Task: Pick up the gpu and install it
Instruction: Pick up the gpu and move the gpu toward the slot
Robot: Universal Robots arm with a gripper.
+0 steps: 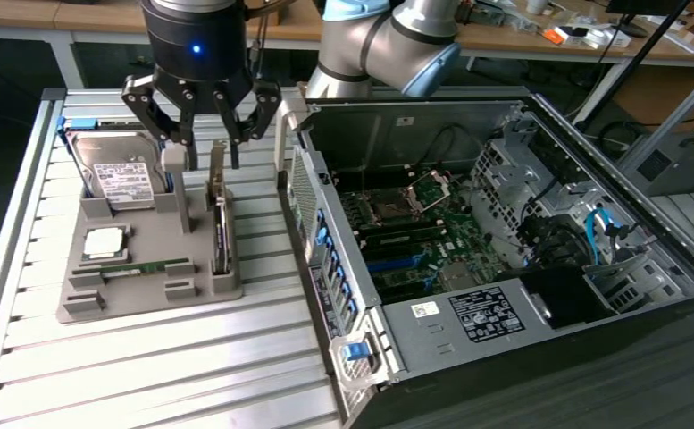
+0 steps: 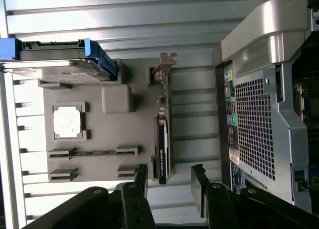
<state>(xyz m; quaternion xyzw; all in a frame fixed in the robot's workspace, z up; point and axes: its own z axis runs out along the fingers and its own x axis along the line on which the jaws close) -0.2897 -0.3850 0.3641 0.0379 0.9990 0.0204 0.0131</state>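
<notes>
The gripper hangs with its fingers spread wide, holding nothing. The gpu stands on edge in the grey tray, just under and between the fingers, closer to one. The pick-up is in hand, not yet made. A sound grip likely calls for centring over the card.
</notes>
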